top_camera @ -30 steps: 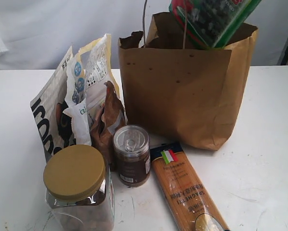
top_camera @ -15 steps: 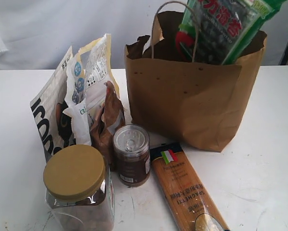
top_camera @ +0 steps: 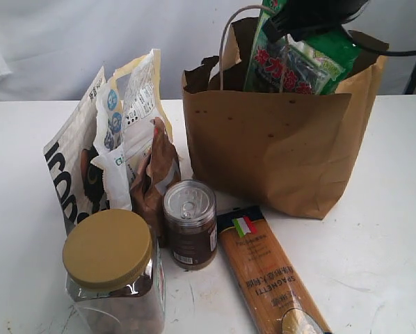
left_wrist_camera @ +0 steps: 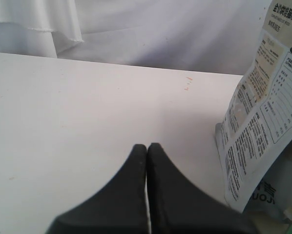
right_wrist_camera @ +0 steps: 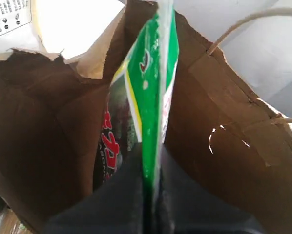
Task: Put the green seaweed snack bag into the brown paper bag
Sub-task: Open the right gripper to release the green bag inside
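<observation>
The green seaweed snack bag [top_camera: 291,66] hangs upright with its lower half inside the open brown paper bag [top_camera: 270,153], which stands at the back right of the table. My right gripper [top_camera: 302,21] comes down from the top edge and is shut on the snack bag's upper edge. In the right wrist view the green seaweed snack bag [right_wrist_camera: 153,83] is pinched edge-on in my right gripper [right_wrist_camera: 151,156], with the brown paper bag [right_wrist_camera: 219,126] walls around it. My left gripper [left_wrist_camera: 147,146] is shut with nothing in it, over the bare white table [left_wrist_camera: 87,107].
Left of the paper bag stand a black-and-white bag [top_camera: 72,174], a white pouch with blue circles [top_camera: 117,118] and a dark-brown foil pouch [top_camera: 156,174]. In front are a gold-lidded jar [top_camera: 110,250], a can [top_camera: 190,223] and an orange spaghetti packet [top_camera: 267,278]. A printed white pouch [left_wrist_camera: 263,136] stands beside my left gripper.
The snack bag has dropped from above the paper bag's mouth down into it, and my right gripper has come into view above. The paper bag shifted slightly to the right.
</observation>
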`<move>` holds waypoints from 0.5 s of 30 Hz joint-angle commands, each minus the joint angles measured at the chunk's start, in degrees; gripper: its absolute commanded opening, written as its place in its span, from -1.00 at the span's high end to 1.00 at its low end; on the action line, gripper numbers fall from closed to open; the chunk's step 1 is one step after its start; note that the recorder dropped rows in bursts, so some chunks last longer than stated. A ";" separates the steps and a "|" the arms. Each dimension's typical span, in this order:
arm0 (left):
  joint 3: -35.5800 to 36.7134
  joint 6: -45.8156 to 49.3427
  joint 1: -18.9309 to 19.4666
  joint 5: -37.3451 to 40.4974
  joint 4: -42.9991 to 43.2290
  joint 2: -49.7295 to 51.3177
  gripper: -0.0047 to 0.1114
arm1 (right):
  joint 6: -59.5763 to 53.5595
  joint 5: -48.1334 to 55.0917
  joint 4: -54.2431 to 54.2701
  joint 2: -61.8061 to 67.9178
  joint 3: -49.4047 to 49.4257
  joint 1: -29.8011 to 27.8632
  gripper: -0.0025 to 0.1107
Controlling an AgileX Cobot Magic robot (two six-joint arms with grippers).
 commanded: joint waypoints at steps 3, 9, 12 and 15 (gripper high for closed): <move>0.28 -0.08 -0.31 -0.54 0.14 -0.25 0.92 | 1.67 -0.21 1.89 1.40 0.18 -0.31 0.92; 0.28 -0.08 -0.31 -0.54 0.14 -0.25 0.92 | 3.04 -0.07 1.74 1.40 0.18 -0.65 0.03; 0.28 -0.08 -0.31 -0.54 0.14 -0.25 0.92 | 4.28 -0.17 1.74 1.11 0.07 -0.65 -0.11; 0.28 -0.08 -0.31 -0.54 0.14 -0.25 0.92 | 4.52 -0.17 1.74 0.47 0.07 -0.65 -0.11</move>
